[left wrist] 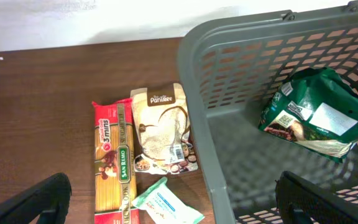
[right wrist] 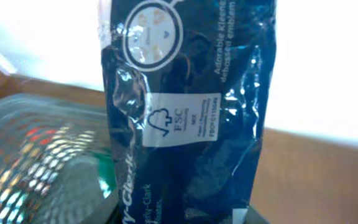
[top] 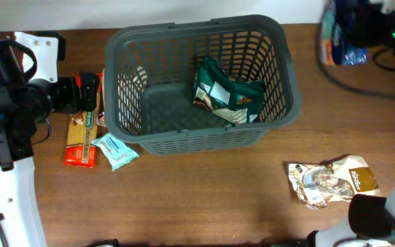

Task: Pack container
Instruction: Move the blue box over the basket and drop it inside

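Overhead, the container (top: 197, 140) sits at the table's (top: 204, 199) far middle with one green packet (top: 226, 92) inside, and pasta (top: 82, 134) and a teal sachet (top: 115, 151) just beside its left wall. My left tool (left wrist: 174, 196) hangs wide open above them; my right tool (right wrist: 185, 214) is close against a blue tissue pack (right wrist: 188, 112), grip impossible to confirm. If that hold is weak, the slick wrapper could slip free short of the rim.

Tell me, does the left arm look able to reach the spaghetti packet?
Probably yes. The left gripper hangs open near the spaghetti packet, which lies flat on the table with nothing on top. The beige pouch and the basket beside it leave little room.
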`<action>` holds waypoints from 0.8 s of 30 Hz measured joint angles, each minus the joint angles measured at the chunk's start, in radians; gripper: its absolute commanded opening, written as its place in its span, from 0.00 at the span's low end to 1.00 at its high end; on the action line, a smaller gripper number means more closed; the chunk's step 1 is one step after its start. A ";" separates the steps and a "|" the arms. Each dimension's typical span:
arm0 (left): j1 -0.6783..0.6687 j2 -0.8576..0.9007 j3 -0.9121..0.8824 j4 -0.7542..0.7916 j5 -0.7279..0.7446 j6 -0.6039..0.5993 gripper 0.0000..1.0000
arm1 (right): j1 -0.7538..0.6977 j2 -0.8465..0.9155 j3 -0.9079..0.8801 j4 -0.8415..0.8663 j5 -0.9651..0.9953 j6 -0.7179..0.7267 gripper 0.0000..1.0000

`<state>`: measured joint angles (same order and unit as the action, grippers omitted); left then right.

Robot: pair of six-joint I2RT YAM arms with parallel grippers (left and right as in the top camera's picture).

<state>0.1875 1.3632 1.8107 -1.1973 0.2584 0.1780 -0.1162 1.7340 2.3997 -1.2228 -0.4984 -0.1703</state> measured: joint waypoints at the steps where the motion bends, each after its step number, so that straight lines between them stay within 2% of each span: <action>1: 0.000 0.000 0.000 0.000 0.000 0.000 0.99 | 0.046 -0.006 0.027 -0.009 -0.001 -0.038 0.34; 9: 0.000 0.000 0.000 0.000 0.000 0.000 0.99 | 0.393 -0.011 0.050 -0.163 0.008 -0.429 0.35; 11: 0.000 0.000 0.000 0.000 0.000 0.000 0.99 | 0.444 0.020 0.048 -0.190 0.019 -0.491 0.40; 13: 0.000 0.000 0.000 0.000 0.000 0.000 0.99 | 0.478 0.054 0.048 -0.210 0.027 -0.531 0.53; 14: 0.000 0.000 0.000 0.000 0.000 0.000 0.99 | 0.493 0.077 0.048 -0.221 0.030 -0.549 0.54; 16: 0.000 0.000 0.000 0.000 0.000 0.000 0.99 | 0.515 0.121 0.047 -0.236 0.039 -0.586 0.54; 20: 0.000 0.000 0.000 0.000 0.000 0.000 0.99 | 0.536 0.205 0.042 -0.301 0.084 -0.620 0.47; 23: 0.000 0.000 0.000 0.000 0.000 0.000 0.99 | 0.536 0.242 0.037 -0.334 0.109 -0.631 0.48; 24: 0.000 0.000 0.000 0.000 0.000 0.000 0.99 | 0.536 0.248 0.036 -0.340 0.114 -0.634 0.52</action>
<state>0.1875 1.3632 1.8111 -1.1973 0.2584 0.1780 0.4198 1.9820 2.4359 -1.5623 -0.3840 -0.8043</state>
